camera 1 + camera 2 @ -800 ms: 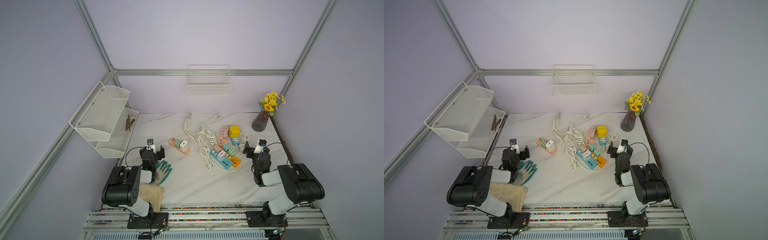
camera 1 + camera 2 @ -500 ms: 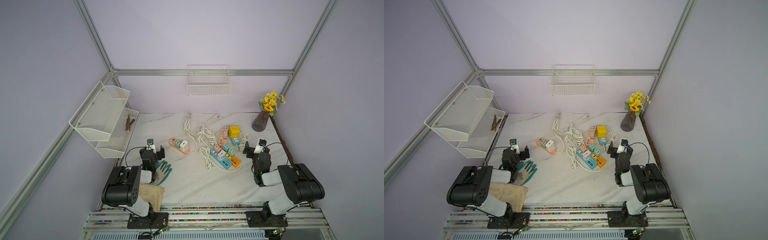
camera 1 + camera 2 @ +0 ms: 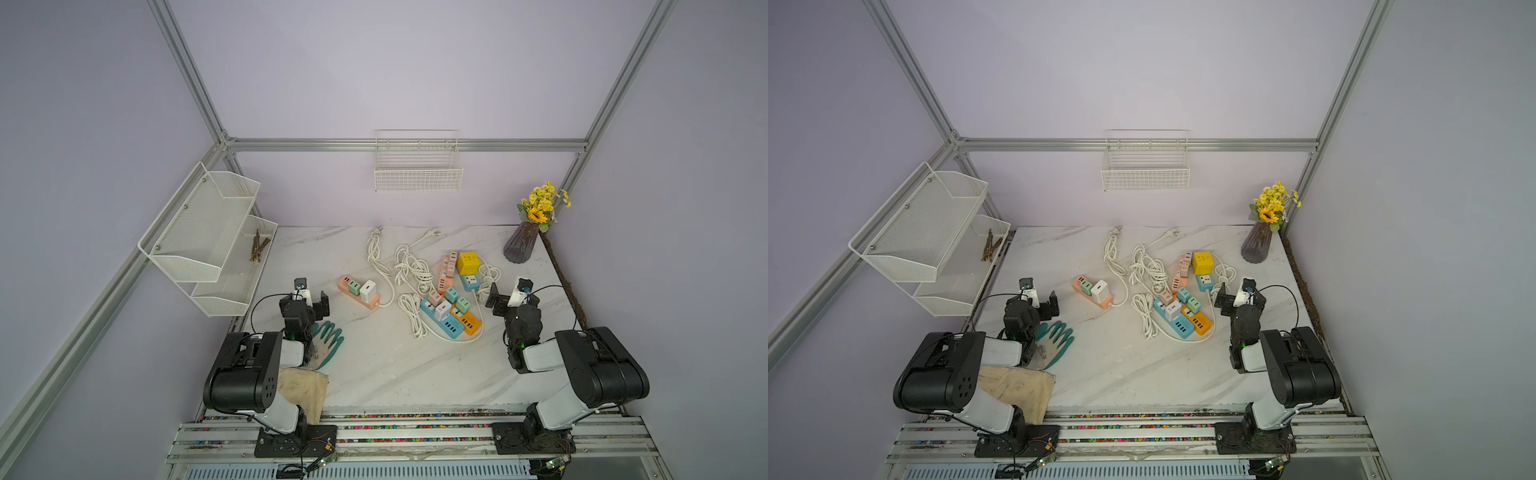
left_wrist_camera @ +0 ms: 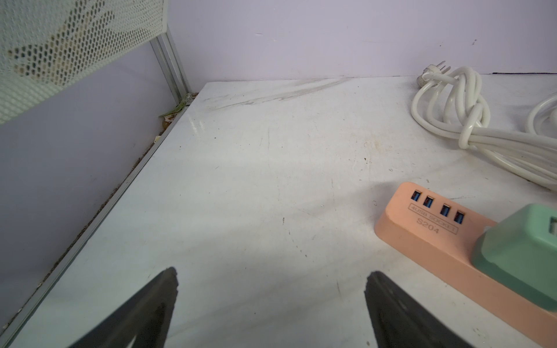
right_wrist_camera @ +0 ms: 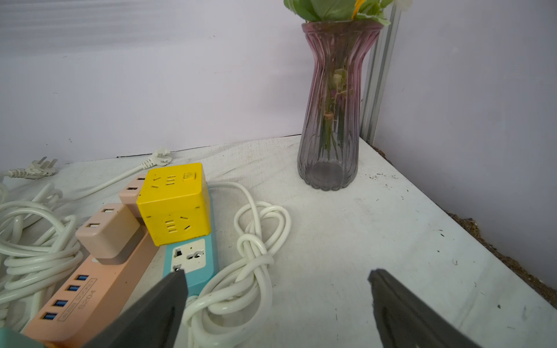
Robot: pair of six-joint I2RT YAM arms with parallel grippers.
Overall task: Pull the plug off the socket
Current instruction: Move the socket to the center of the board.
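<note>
**A:** Both top views first. Where does it stand?

**B:** Nothing is pulled yet. The left fingers [image 3: 323, 300] and right fingers [image 3: 493, 294] are spread wide and hold nothing. Taking the vase [image 3: 519, 247] as the mark, the yellow cube plug [image 3: 468, 262] sits on its teal strip [image 3: 469, 283] near the vase. The peach strip [image 3: 372, 302], with a green plug [image 3: 354, 286] and a white plug [image 3: 368, 291], lies well apart from the vase, beyond the coiled cords [image 3: 411, 270]. I can't tell which plug is meant.

**A:** What's the risk there?

**B:** The cords loop over each other, so a hard tug on one strip may drag its neighbours.

**A:** Left wrist view?

**B:** The fingers [image 4: 144, 310] are apart over bare desk [image 4: 256, 180], and the peach strip [image 4: 422, 238] and green plug [image 4: 518, 256] are off to one side, not between them. Nothing pins that strip down. My guess is that a straight pull lifts strip and plug together unless the other arm holds the strip.

**A:** Right wrist view?

**B:** The fingers [image 5: 150, 310] are apart here too, with one tip just at the end of the teal strip [image 5: 193, 259]. The yellow cube plug [image 5: 174, 205] touches a beige plug [image 5: 108, 232] on its side away from the vase, so closing there could catch both. The vase [image 5: 334, 120] is tall glass, so a wide swing of that arm could tip it. A cord loop [image 5: 247, 256] between strip and vase could also snag a finger.
</note>
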